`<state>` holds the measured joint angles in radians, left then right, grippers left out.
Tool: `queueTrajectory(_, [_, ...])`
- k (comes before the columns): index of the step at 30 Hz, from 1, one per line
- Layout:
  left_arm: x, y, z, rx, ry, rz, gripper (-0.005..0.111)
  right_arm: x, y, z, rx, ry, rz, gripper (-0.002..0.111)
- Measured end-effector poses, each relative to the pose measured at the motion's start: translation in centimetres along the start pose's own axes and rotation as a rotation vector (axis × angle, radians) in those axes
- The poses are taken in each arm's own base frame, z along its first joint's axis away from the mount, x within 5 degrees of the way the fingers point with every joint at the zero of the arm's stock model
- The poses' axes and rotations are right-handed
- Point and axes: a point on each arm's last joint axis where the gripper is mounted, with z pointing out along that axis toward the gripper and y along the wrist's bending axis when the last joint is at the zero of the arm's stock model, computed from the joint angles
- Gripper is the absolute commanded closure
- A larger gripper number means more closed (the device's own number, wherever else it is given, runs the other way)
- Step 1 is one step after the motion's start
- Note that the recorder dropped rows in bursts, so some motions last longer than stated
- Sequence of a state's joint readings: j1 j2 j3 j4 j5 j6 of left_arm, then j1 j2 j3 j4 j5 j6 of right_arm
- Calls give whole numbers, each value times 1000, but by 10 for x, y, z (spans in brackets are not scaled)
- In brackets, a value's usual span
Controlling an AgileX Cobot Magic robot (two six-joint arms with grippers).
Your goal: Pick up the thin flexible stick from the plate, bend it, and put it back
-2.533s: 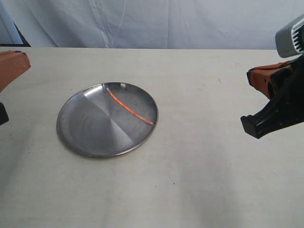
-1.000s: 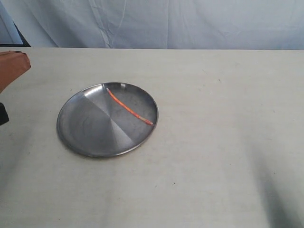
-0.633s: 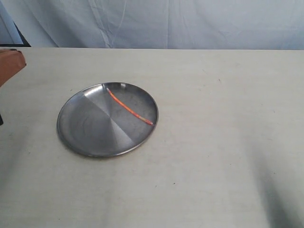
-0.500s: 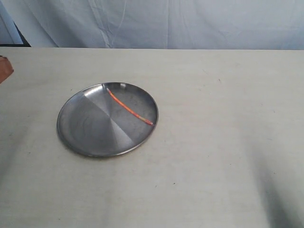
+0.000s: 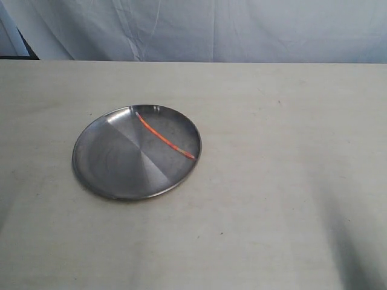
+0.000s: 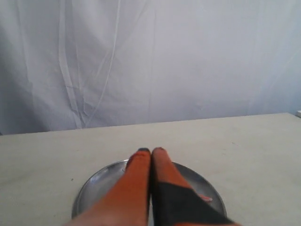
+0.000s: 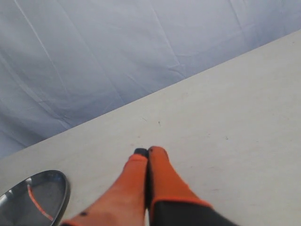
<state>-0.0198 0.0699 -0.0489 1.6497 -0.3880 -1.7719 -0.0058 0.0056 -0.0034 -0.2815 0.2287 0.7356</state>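
The silver plate (image 5: pixel 109 169) lies left of centre on the table. The thin orange-red stick (image 5: pixel 163 137) rests across its right half, slightly curved. Neither gripper shows in the exterior view. In the left wrist view my left gripper (image 6: pixel 151 150) is shut and empty, held above the plate (image 6: pixel 91 188); one end of the stick (image 6: pixel 205 198) peeks past its fingers. In the right wrist view my right gripper (image 7: pixel 147 151) is shut and empty over bare table, with the plate (image 7: pixel 59 193) and the stick (image 7: pixel 36 204) off to one side.
A pale beige table (image 5: pixel 278 181) carries the plate. A white cloth backdrop (image 5: pixel 211 30) hangs behind the far edge. A dark object (image 5: pixel 27 51) shows at the far left corner.
The right gripper left the exterior view first, then the left gripper slid out past the left edge. The plate and stick have not moved.
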Motion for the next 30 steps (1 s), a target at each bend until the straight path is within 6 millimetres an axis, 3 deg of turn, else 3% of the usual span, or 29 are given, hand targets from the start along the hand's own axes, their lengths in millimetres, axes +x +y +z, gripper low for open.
queueTrajectory(30, [-1,-5,-6,23,-39,54,106,0,0,0,1,1,2,109])
